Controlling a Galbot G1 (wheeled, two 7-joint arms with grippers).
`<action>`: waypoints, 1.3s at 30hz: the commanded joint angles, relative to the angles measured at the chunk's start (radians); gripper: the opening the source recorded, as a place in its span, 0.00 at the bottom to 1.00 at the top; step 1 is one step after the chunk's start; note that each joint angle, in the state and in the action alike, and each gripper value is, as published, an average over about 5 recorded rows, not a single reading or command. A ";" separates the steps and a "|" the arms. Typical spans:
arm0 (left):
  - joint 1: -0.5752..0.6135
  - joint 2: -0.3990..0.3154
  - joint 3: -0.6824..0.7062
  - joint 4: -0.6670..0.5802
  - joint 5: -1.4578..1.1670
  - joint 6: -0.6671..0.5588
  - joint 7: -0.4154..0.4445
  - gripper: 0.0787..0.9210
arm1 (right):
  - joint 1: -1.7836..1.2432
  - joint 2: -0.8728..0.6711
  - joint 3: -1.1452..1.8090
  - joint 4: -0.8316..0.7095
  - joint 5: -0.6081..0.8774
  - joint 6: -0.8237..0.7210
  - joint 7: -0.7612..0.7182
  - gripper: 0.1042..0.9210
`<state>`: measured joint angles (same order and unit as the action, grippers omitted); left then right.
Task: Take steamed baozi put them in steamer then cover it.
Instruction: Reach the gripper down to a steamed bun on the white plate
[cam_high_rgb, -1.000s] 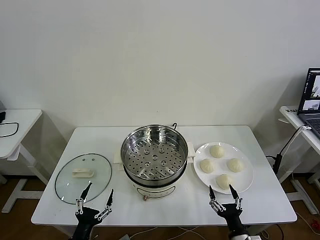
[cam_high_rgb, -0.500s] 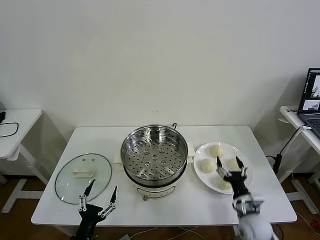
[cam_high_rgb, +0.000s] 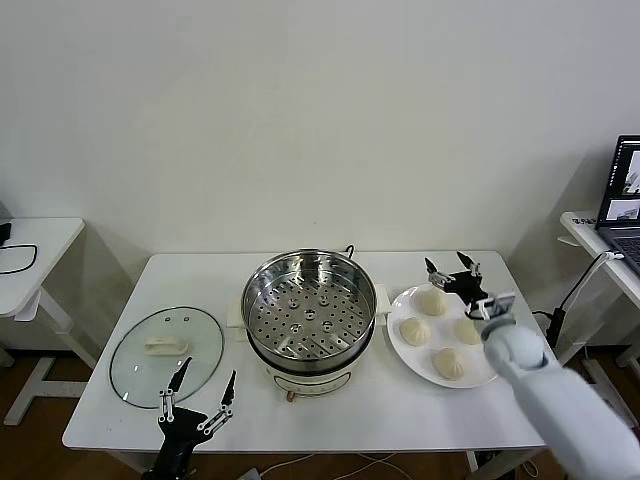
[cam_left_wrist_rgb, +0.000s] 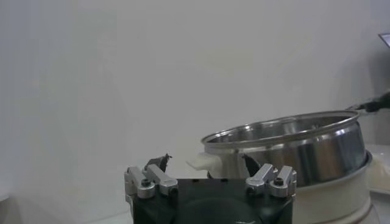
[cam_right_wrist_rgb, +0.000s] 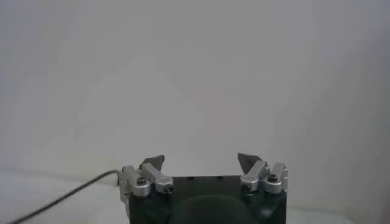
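Head view: your right hand (cam_high_rgb: 452, 268) hovers, jaws apart, over the farthest steamed baozi (cam_high_rgb: 432, 301).
Descend off-centre, and it probably rolls off the plate (cam_high_rgb: 482, 376).

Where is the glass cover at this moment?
In the head view, the cover lies flat on the table's left side, beside the steamer, just beyond the left pincer.
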<state>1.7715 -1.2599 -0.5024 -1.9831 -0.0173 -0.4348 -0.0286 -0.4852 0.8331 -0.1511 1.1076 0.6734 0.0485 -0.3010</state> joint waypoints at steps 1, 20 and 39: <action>0.003 0.002 -0.001 0.000 0.000 -0.002 -0.007 0.88 | 0.427 -0.039 -0.335 -0.336 -0.182 -0.041 -0.567 0.88; 0.010 -0.001 0.000 -0.001 0.000 -0.009 -0.011 0.88 | 0.660 0.187 -0.451 -0.583 -0.898 0.097 -1.021 0.88; 0.007 -0.006 0.008 0.022 0.005 -0.024 -0.012 0.88 | 0.591 0.325 -0.441 -0.716 -0.989 0.133 -0.883 0.88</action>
<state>1.7796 -1.2660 -0.4965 -1.9646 -0.0126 -0.4561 -0.0401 0.0977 1.1072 -0.5767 0.4434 -0.2457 0.1697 -1.1903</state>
